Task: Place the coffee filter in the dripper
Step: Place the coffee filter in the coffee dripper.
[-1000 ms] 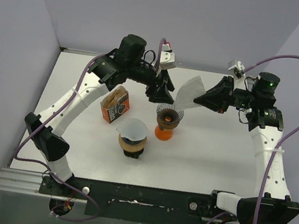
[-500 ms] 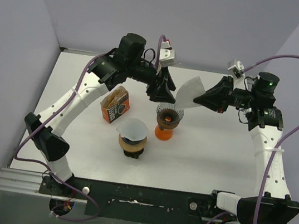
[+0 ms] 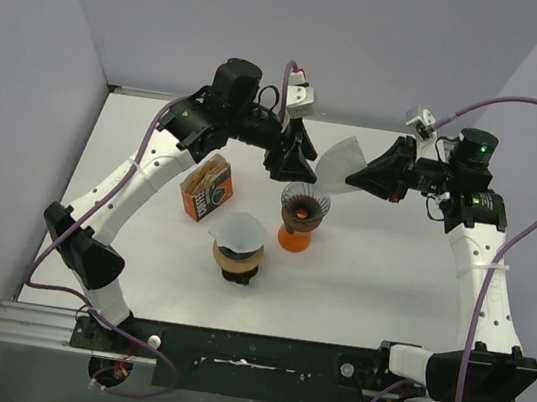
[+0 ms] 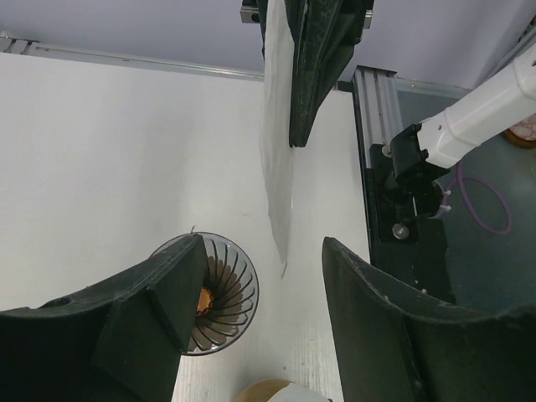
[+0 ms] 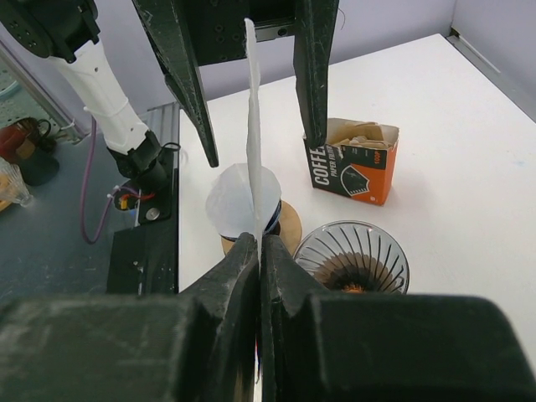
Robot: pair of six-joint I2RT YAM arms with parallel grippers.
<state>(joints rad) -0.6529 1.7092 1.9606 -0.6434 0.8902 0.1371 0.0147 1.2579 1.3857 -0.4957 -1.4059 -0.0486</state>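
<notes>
My right gripper (image 3: pixel 352 180) is shut on a flat white coffee filter (image 3: pixel 343 160) and holds it in the air, above and to the right of the glass dripper (image 3: pixel 303 206) on its orange base. In the right wrist view the filter (image 5: pixel 253 117) rises edge-on from the shut jaws (image 5: pixel 258 249), with the dripper (image 5: pixel 352 264) below right. My left gripper (image 3: pixel 292 167) is open, and its fingers (image 5: pixel 311 75) stand on either side of the filter's free end without touching it. The left wrist view shows the filter (image 4: pixel 278 167) ahead of the open gripper (image 4: pixel 264 289) and the dripper (image 4: pixel 222 293) below.
An orange box of coffee filters (image 3: pixel 208 187) stands left of the dripper. A second dripper with a white filter in it (image 3: pixel 240 240) sits on a wooden base at the front. The table's back edge and the walls are close behind both grippers.
The left gripper has crept slightly up, and the right gripper with the filter has shifted slightly left. Nothing was taken or released.
</notes>
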